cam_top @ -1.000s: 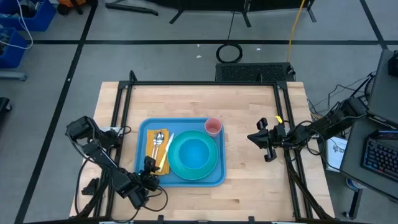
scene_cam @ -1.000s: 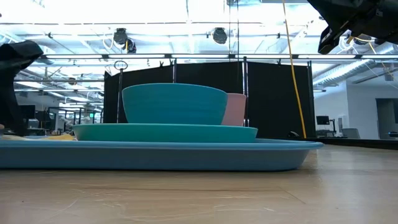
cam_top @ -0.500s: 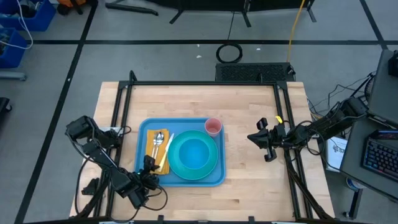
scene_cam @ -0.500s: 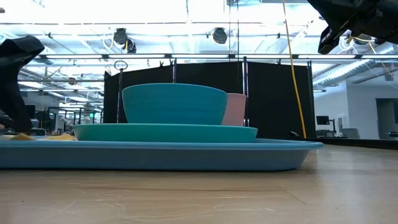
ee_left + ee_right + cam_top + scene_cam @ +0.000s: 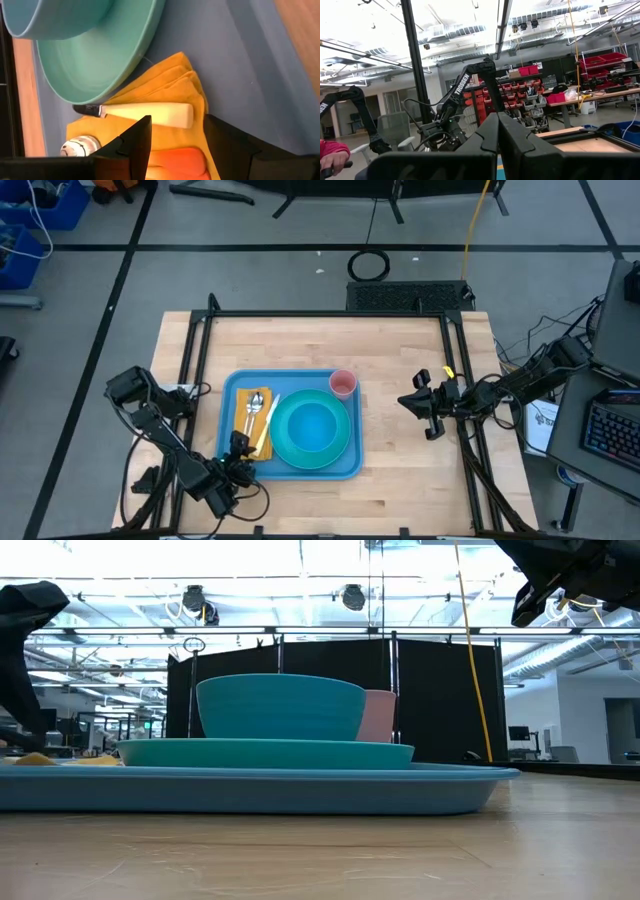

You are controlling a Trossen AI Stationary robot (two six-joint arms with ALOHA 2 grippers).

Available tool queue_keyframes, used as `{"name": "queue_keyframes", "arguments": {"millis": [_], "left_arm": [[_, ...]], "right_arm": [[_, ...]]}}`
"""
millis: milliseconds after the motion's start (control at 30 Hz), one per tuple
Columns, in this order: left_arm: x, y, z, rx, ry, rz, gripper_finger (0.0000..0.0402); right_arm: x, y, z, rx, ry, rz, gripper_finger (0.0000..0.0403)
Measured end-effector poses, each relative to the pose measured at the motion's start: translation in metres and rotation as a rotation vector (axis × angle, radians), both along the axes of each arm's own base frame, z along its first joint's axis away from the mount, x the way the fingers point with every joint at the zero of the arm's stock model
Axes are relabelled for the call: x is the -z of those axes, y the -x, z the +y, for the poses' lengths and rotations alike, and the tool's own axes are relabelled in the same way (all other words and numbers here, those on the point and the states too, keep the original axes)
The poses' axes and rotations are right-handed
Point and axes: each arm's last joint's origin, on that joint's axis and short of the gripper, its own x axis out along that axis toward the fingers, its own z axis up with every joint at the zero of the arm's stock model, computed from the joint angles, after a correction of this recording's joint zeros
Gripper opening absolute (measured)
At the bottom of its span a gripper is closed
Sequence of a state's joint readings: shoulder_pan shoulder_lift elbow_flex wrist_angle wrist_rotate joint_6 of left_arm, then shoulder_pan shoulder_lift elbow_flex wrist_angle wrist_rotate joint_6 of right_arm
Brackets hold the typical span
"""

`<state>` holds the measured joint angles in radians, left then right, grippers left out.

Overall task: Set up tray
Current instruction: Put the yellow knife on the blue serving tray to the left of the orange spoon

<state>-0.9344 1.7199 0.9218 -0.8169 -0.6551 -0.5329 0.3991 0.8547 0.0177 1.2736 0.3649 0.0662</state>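
Observation:
The light-blue tray (image 5: 345,468) lies mid-table. On it are a teal plate (image 5: 285,450) carrying a teal bowl (image 5: 312,423), a pink cup (image 5: 343,384) at the far edge, and a yellow napkin (image 5: 243,416) on the left side. On the napkin (image 5: 170,85) rest a cream-handled knife (image 5: 150,114) and a spoon (image 5: 80,145). My left gripper (image 5: 240,448) hangs low over the napkin's near end, part open over an orange-handled utensil (image 5: 175,162). My right gripper (image 5: 408,402) waits shut, raised right of the tray. My left gripper has the orange handle (image 5: 172,156) loose between its two fingers (image 5: 140,137). It comes from the table's near side, slanting down. The handle sits just over the napkin's near end. My own fingers hide the rest of the utensil, and I cannot tell whether it rests on the cloth.
In the low view the tray (image 5: 250,790), the bowl (image 5: 280,705) and the cup (image 5: 380,715) stand in a row. A black metal frame (image 5: 200,350) runs along the table's left, far and right edges. Bare wood lies right of the tray and beyond it.
My left arm has shifted a little over the napkin's near end; a bit of yellow cloth now shows beside it in the low view. Everything on the tray has kept its place.

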Motion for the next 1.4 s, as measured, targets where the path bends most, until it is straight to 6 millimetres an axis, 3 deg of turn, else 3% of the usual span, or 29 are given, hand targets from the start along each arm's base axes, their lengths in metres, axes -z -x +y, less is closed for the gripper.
{"name": "queue_keyframes", "arguments": {"millis": [833,1400], "left_arm": [[-0.0047,-0.0012,-0.0025,-0.016,0.009,-0.009,0.0186],[0.0024,-0.0040,0.0019,-0.041,0.040,-0.026,0.0186]], "right_arm": [[0.0000,0.0000,0.0000,0.000,0.000,0.000,0.0000],[0.0000,0.0000,0.0000,0.000,0.000,0.000,0.0000]]}}
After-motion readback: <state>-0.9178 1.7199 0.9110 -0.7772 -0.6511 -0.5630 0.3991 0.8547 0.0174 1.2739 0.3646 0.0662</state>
